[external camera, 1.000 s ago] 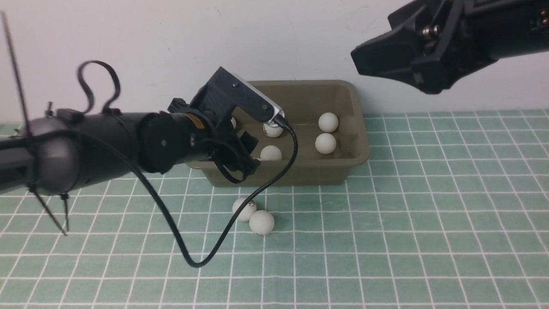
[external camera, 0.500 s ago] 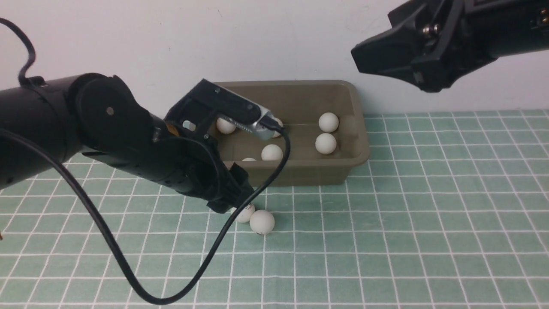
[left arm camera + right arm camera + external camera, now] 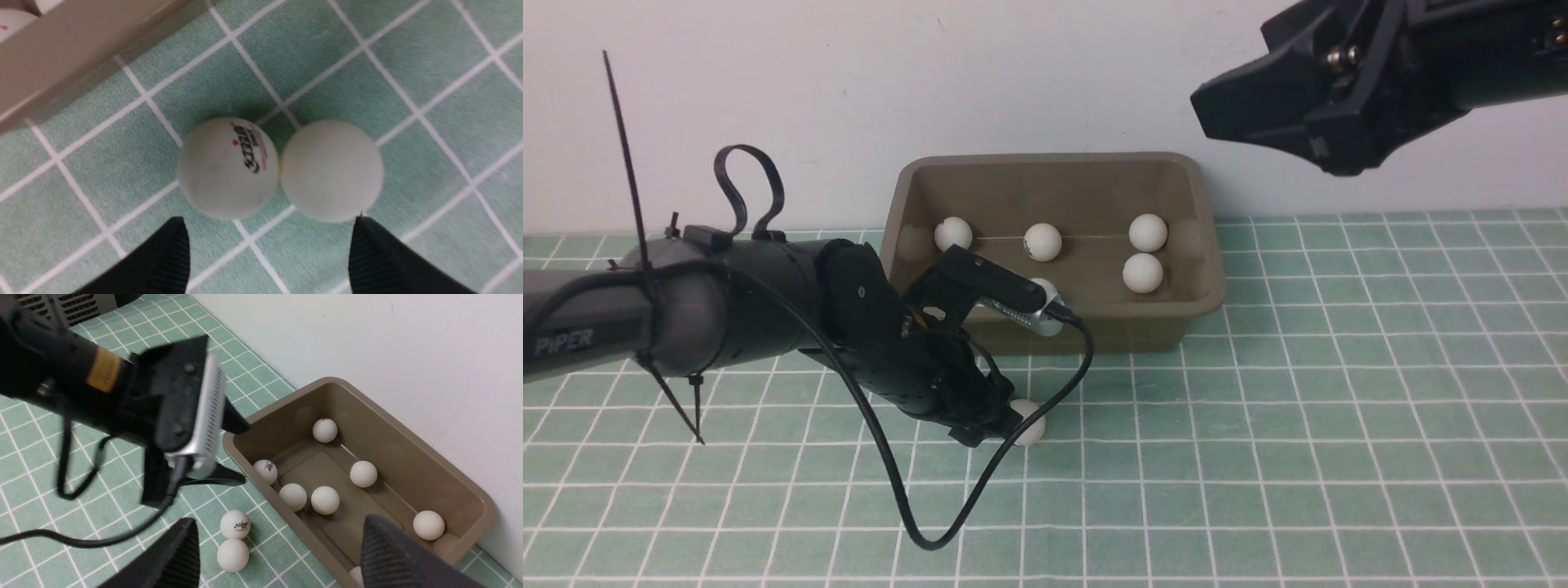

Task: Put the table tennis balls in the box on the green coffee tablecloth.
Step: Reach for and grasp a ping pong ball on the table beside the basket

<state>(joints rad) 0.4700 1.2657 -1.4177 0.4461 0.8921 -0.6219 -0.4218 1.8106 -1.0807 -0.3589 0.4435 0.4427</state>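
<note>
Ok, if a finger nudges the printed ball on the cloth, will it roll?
Likely yes: the printed ball is round and sits on flat tablecloth, so an off-centre touch should roll it. It touches the plain ball, which would probably get shoved too.

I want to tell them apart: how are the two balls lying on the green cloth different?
The logo ball shows dark print with a red star; the plain ball shows none. The logo ball lies nearer the box; the plain ball farther. Both are white, same-sized, touching, on the cloth.
</note>
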